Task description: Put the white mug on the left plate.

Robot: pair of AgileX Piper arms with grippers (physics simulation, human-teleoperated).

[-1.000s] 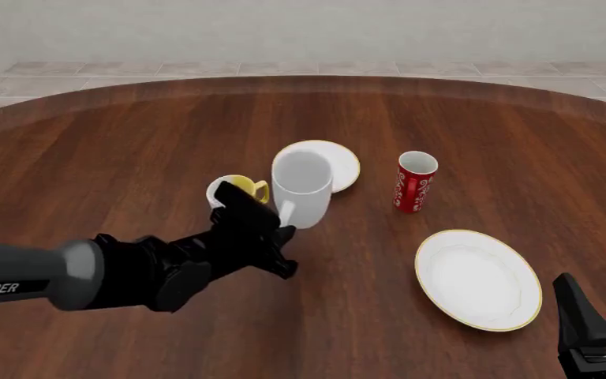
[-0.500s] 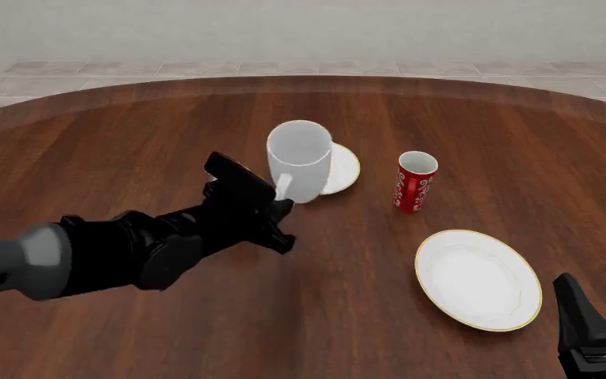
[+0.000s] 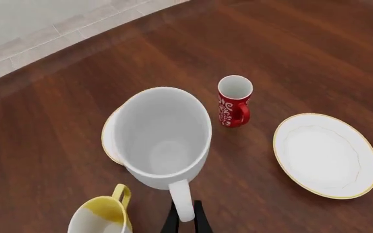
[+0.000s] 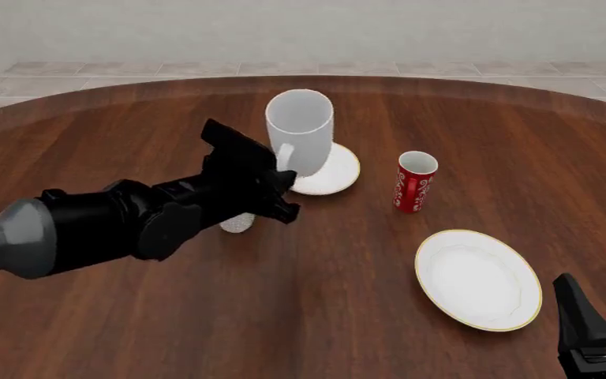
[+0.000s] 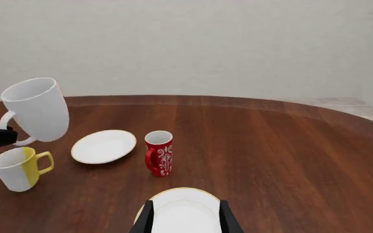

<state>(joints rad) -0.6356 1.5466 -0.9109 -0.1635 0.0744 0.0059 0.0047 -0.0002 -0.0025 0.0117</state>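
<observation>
The tall all-white mug (image 4: 300, 133) hangs in the air, a little tilted, held by its handle (image 3: 181, 204) in my left gripper (image 4: 280, 180), which is shut on it. The right wrist view shows the white mug (image 5: 37, 109) lifted off the table, beside and above the small gold-rimmed left plate (image 5: 103, 145). That left plate (image 4: 334, 170) lies just behind and right of the mug in the front view; in the left wrist view only its rim (image 3: 107, 141) shows from under the mug (image 3: 163, 136). My right gripper (image 5: 185, 221) is open and empty at the near right.
A smaller white mug with yellow inside (image 5: 18, 167) stands under my left arm, mostly hidden in the front view (image 4: 237, 225). A red patterned cup (image 4: 416, 181) stands right of the small plate. The larger gold-rimmed plate (image 4: 479, 279) lies at the near right, in front of my right gripper (image 4: 596, 332).
My left gripper has lifted the white mug off the table and carried it up and away from me, towards the small plate. The right arm has not moved.
</observation>
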